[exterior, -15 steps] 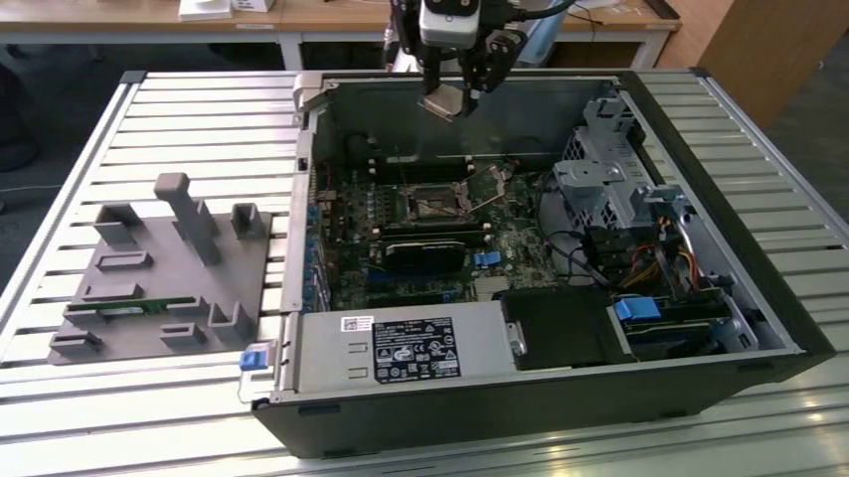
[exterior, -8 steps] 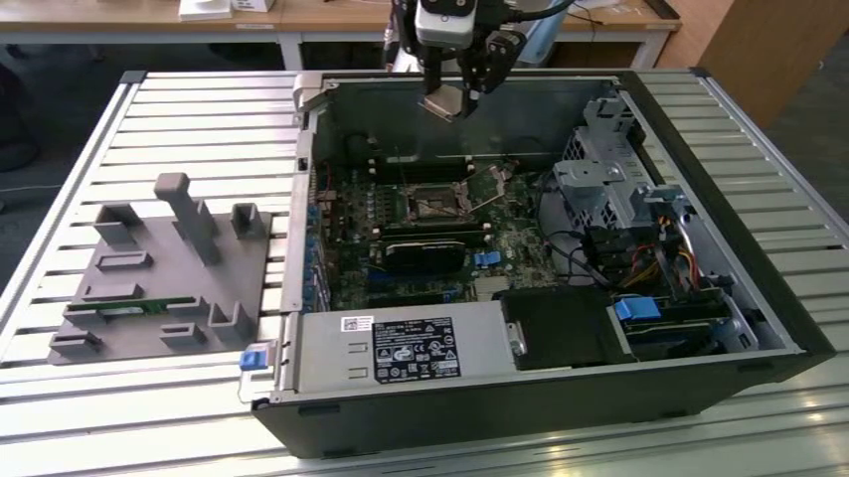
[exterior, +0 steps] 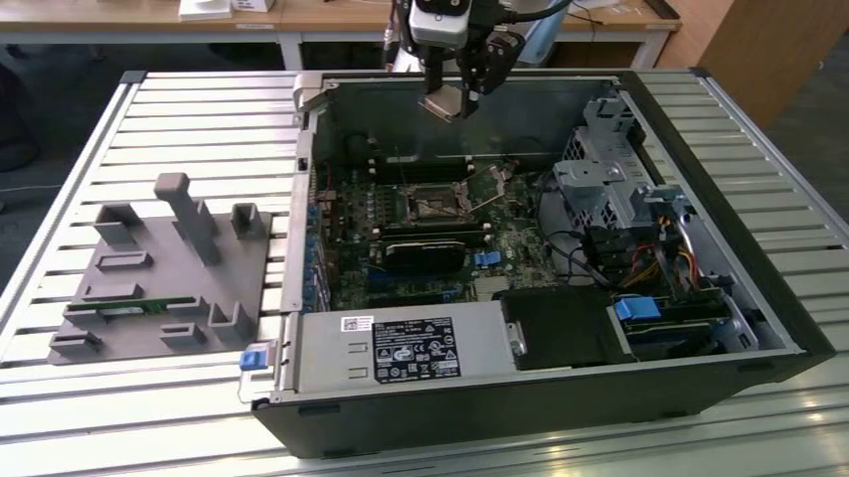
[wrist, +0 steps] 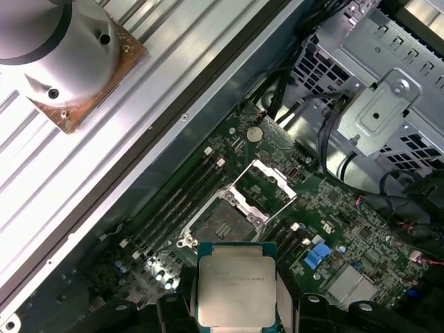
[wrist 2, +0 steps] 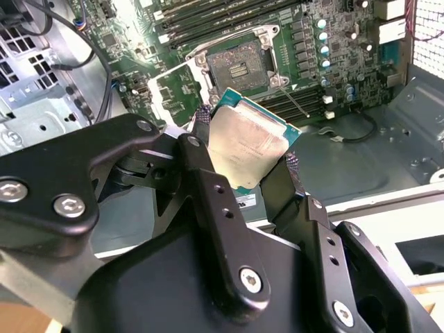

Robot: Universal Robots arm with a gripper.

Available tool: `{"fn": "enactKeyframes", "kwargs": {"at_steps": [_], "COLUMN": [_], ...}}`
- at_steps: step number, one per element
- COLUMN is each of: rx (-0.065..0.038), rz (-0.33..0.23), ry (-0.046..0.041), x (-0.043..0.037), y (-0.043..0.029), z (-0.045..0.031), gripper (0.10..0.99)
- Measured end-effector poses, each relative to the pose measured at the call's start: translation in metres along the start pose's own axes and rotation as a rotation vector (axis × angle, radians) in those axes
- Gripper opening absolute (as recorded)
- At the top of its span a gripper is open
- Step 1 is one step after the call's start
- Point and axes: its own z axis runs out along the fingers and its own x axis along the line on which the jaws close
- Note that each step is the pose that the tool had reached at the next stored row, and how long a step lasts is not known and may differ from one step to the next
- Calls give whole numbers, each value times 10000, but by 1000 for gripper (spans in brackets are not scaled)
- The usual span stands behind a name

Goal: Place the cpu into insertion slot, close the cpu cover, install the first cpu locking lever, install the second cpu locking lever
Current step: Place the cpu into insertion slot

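Silvery-topped, the cpu (wrist 2: 246, 146) you hold sits pinched between the gripper's (exterior: 452, 99) fingers at the top centre of the exterior view, above the case (exterior: 531, 412) and well apart from the bare slot (exterior: 431, 204), whose cover (wrist: 269, 182) stands open.

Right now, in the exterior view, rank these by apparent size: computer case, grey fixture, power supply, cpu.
Largest to smallest:
1. computer case
2. grey fixture
3. power supply
4. cpu
The cpu, clamped in the gripper, hangs above the case and may be nearer the camera, yet looks plainly smallest.
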Motion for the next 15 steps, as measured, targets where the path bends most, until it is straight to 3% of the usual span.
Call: {"fn": "enactKeyframes", "kwargs": {"at_steps": [15], "rx": [-19], "rz": [924], "ry": [-83], "x": [0], "y": [-1], "z": [4], "gripper": [541]}}
